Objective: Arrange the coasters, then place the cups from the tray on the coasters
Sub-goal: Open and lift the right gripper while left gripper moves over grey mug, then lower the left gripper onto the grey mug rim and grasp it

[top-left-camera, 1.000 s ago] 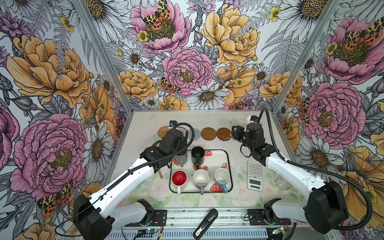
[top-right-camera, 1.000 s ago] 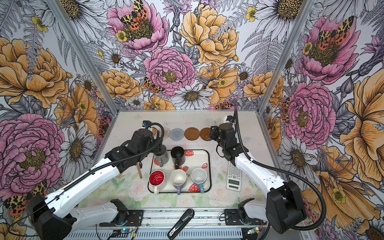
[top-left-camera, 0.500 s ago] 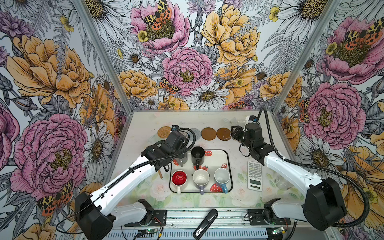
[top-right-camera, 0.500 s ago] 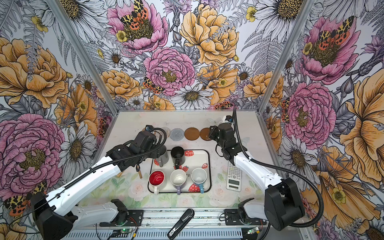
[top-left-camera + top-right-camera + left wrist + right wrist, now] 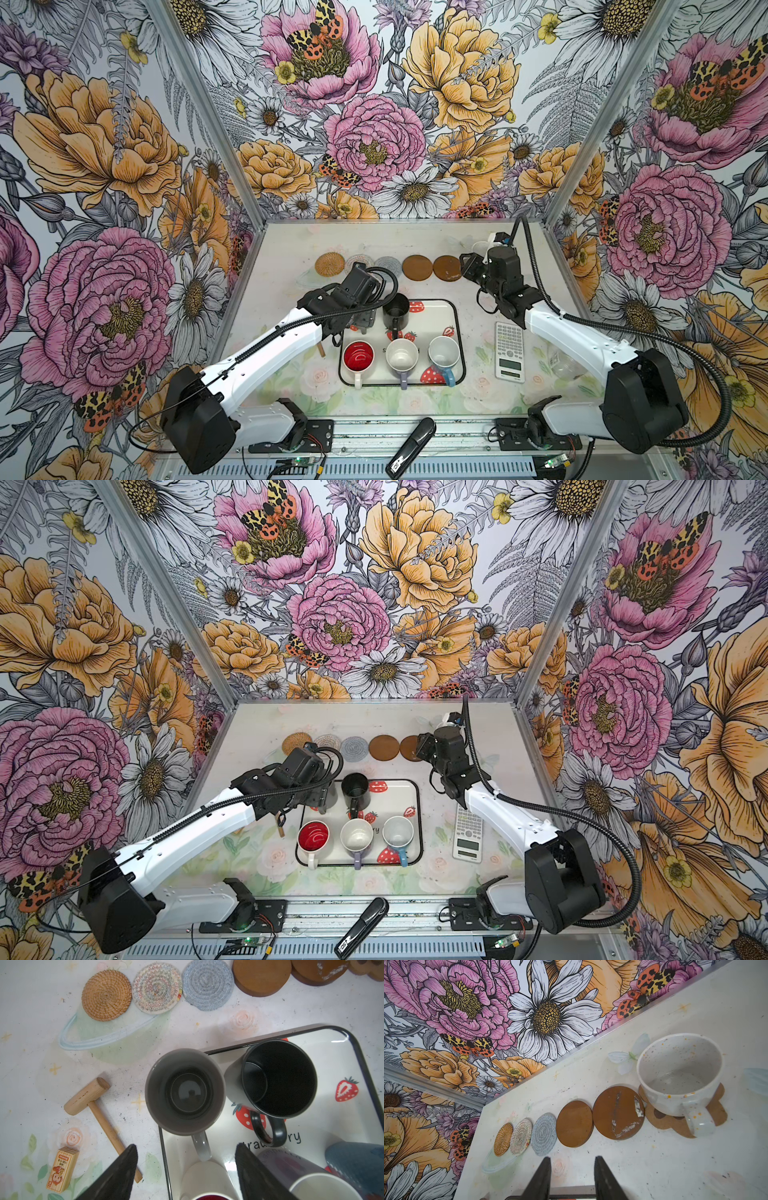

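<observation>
Top views: left gripper (image 5: 365,323) farther back from the coasters (image 5: 417,267) than before

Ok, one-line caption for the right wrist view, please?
Speckled white mug sits on brown paw-shaped coaster, ending a row of five bare round coasters; jaws open, empty.
</observation>
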Robot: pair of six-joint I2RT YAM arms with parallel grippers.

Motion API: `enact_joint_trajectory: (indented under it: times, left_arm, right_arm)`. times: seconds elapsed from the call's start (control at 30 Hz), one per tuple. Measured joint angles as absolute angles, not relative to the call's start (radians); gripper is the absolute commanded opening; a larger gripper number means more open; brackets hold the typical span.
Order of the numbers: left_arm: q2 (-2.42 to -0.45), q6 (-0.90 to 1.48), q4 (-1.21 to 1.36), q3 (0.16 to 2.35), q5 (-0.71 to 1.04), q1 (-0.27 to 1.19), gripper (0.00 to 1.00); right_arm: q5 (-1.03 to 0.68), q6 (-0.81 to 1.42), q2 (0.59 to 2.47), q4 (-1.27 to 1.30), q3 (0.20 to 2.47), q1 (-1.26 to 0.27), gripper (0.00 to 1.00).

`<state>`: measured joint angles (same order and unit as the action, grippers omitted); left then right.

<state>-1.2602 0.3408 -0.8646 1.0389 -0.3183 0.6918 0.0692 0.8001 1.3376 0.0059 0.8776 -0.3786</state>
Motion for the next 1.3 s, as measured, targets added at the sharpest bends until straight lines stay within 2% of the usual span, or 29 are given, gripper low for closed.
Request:
enact_joint_trajectory:
  times: [0.6, 1.3]
  left_arm:
    - [-1.272, 0.364, -0.86, 0.961, -0.26, 0.692, 0.74]
    - [-1.271, 0.444, -0.766, 0.906, -0.241, 0.662, 0.63]
  right_arm:
    - [0.062, 0.8, 1.338, 0.013, 0.872, -0.372, 0.36]
    - [0.053, 0.8, 1.341, 0.014, 0.871, -0.367, 0.36]
